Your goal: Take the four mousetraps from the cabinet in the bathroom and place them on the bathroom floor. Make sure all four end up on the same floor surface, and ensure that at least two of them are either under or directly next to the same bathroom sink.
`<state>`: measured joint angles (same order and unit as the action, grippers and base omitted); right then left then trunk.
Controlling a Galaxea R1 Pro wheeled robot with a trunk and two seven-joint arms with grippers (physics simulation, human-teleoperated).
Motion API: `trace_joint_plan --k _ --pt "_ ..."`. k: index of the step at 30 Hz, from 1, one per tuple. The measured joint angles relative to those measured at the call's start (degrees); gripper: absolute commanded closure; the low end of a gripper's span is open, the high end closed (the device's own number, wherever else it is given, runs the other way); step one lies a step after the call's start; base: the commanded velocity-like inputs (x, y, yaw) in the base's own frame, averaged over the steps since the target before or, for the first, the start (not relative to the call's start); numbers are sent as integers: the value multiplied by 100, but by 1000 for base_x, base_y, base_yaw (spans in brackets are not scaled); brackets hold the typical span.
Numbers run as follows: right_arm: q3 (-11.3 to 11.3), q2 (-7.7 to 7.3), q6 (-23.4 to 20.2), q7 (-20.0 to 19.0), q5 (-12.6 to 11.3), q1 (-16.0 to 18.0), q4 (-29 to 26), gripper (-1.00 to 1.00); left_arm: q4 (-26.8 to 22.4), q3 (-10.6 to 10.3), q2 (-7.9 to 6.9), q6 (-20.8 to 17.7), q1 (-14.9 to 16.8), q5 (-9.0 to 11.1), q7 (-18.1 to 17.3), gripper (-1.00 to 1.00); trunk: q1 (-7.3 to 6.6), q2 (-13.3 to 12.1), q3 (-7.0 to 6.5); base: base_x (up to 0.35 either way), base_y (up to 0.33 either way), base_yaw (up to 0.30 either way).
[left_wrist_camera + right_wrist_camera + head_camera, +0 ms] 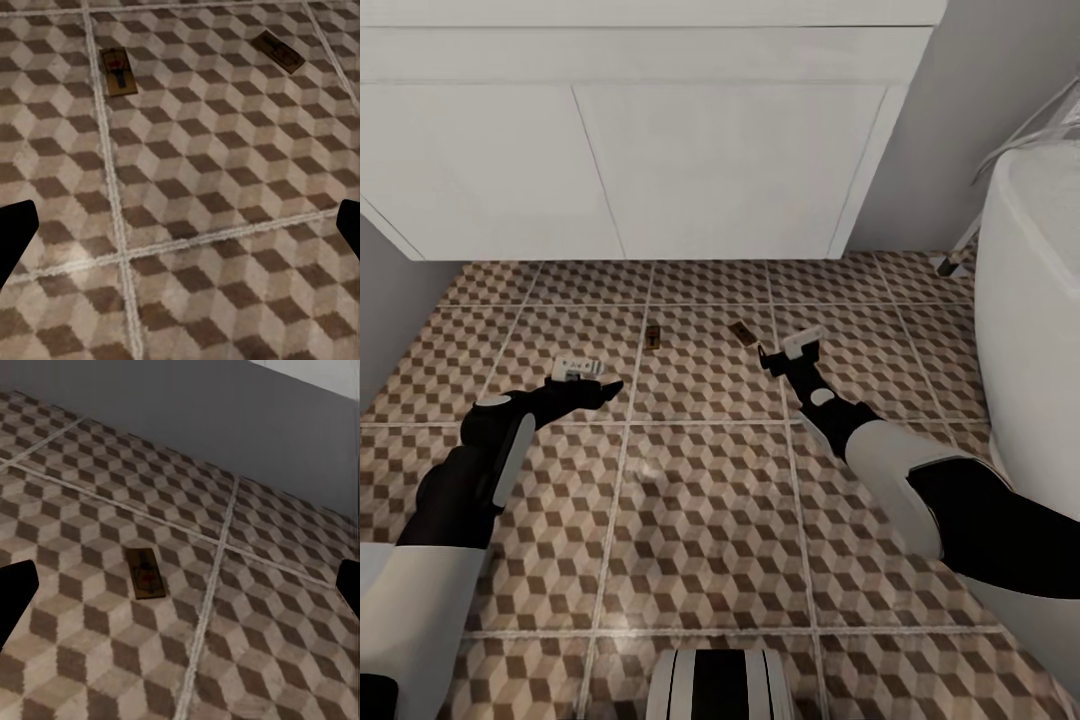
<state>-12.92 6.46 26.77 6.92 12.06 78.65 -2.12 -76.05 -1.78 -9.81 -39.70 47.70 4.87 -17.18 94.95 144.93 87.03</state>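
My left gripper [598, 384] hangs low over the bathroom floor [700, 520], jaws spread wide, nothing held or touched. Ahead of it one mousetrap [653, 336] lies flat on the tiles. A second mousetrap [742, 333] lies just ahead of my right gripper [768, 360], which is also wide open, empty, clear of it.

No readable text, label, brand, number or sign appears anywhere. The two mousetraps [654, 336] [741, 333] lying on the bathroom floor [700, 520] carry only a small red mark each, with no lettering that can be made out. The white unit [640, 150] at the back has plain, unmarked fronts. The small white block on the left pincer [592, 383] shows dark specks too blurred to read.
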Motion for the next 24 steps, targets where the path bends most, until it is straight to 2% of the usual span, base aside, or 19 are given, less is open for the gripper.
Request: trace_joint_plan --k 7,15,24 --pt "-8 -5 311 18 -2 -64 84 -100 205 0 8 163 -35 -1 0 -100 -18 -9 -155 0 0 0" --pt "-4 -6 381 22 1 -400 89 -100 512 0 10 542 -163 -2 7 -100 -38 -20 -332 0 0 0" --pt "-3 -6 392 11 1 -633 90 -100 982 1 12 936 -249 -2 10 -100 -62 -32 -532 0 0 0"
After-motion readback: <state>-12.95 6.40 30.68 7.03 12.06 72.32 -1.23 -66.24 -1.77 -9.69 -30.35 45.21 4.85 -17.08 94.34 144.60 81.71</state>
